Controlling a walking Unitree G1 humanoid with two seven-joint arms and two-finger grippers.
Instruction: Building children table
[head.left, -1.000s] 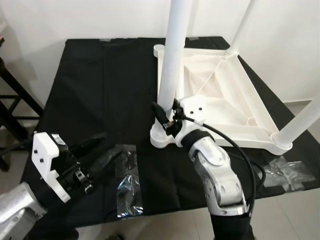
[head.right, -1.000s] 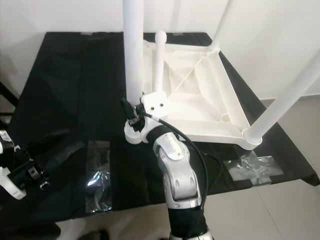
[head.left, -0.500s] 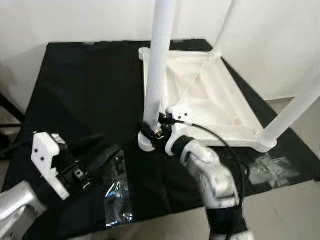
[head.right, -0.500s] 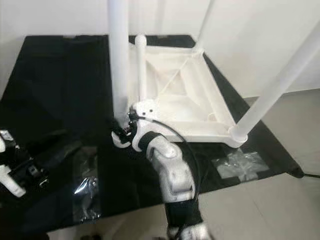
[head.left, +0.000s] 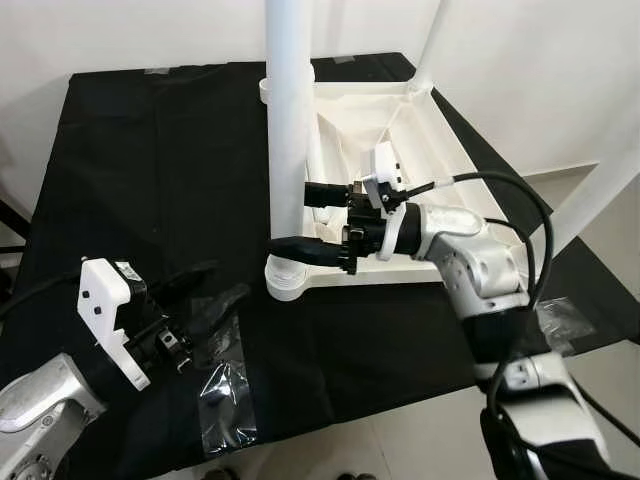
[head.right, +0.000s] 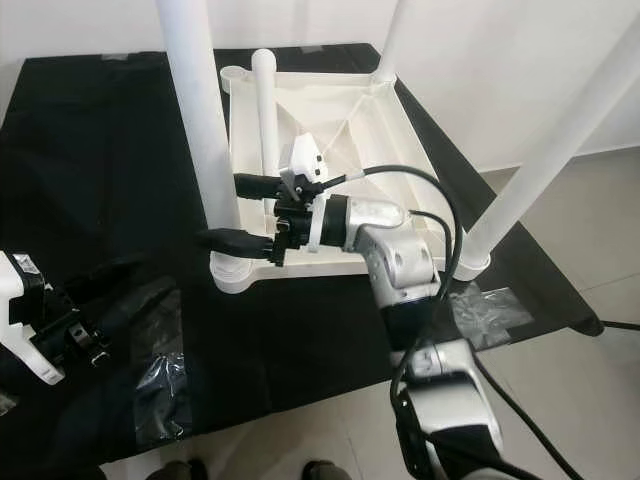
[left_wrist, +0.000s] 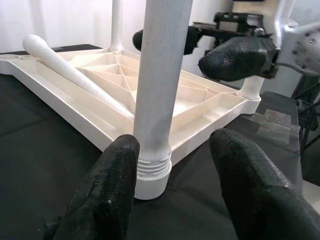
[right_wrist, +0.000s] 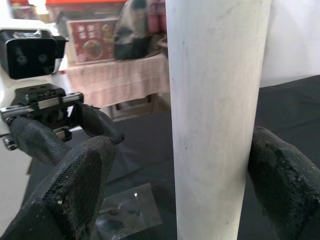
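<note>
A white plastic children's table lies upside down on a bench draped in black cloth, its ribbed underside facing up. The near-corner leg stands upright in its threaded socket at the corner closest to the robot; other legs rise from the far corner and the right-hand corner, and a loose leg lies slanted across the tabletop's underside. The right claw, reaching in from the right with its cable looping behind it, is spread wide around the near-corner leg, one finger on either side of the shaft and neither clearly pressing on it. The left claw hovers well above the cloth just left of that corner, also wide, its fingers framing the socket from a short way off without touching. Clear plastic bags lie on the cloth: one under the left claw, another near the bench's right edge.
</note>
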